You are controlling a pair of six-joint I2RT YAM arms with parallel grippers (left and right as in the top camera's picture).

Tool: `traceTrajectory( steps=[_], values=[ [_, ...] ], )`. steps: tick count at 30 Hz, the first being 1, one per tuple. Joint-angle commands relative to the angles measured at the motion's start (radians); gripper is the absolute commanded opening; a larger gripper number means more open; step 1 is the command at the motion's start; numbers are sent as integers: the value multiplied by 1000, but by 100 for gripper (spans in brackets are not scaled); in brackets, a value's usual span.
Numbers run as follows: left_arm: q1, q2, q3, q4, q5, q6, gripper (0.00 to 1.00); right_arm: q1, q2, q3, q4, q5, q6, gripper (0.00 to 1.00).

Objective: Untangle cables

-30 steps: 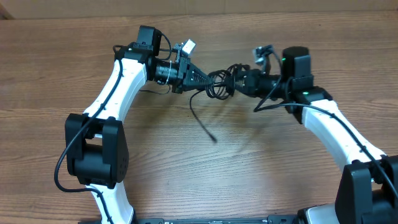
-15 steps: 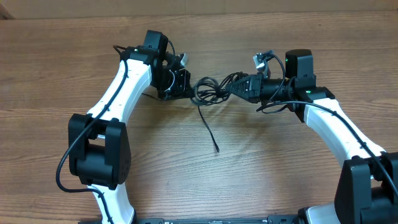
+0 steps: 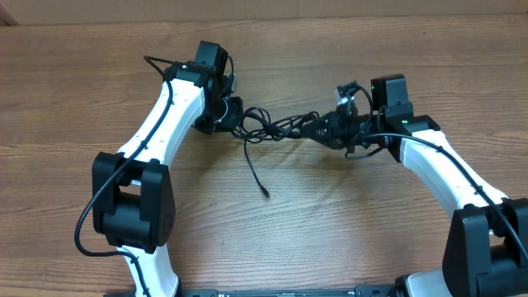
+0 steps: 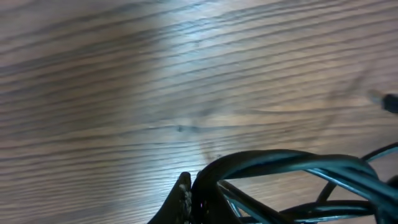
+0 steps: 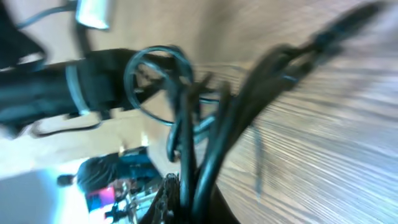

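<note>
Upper centre: left hand [image 3: 238, 121] and right hand [image 3: 322, 129] both clamped shut on the cables [image 3: 276, 125]. Risk: pulling apart could cinch them tighter; loose end [image 3: 257, 177] may snag.

Overhead: fixed above the table [image 3: 272, 239], we look straight down from well off and take in the left arm [image 3: 165, 115] and right arm [image 3: 445, 173], both entering from the lower edge.
Left wrist: we sit very near the wood, facing down across the grain, with the cables [image 4: 292, 165] crowding the lower edge (blurred by nearness).
Right wrist: steeply rolled, we look close along the cables [image 5: 205, 143] toward the left arm [image 5: 56, 84], room beyond.
Shared by all three: the cables [image 3: 276, 128] and the wood under them.
</note>
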Motion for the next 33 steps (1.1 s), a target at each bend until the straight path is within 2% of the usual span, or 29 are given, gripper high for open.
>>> traceTrajectory(
  steps=[1,9,20,24,33],
  values=[
    [48,5,-30,-7,-348,-31,4,-31,-31,14,-57,171,-31,4],
    [100,5,-33,-9,-380,-40,4,-31,-31,14,-200,432,-64,4],
    [247,5,-43,-18,-366,-83,4,-31,-31,14,-322,713,-67,4],
    [269,5,-64,2,-226,-53,4,-31,-31,14,-320,712,-67,4],
    [247,6,-163,137,216,170,4,-31,-31,14,-299,579,-67,4]
  ],
)
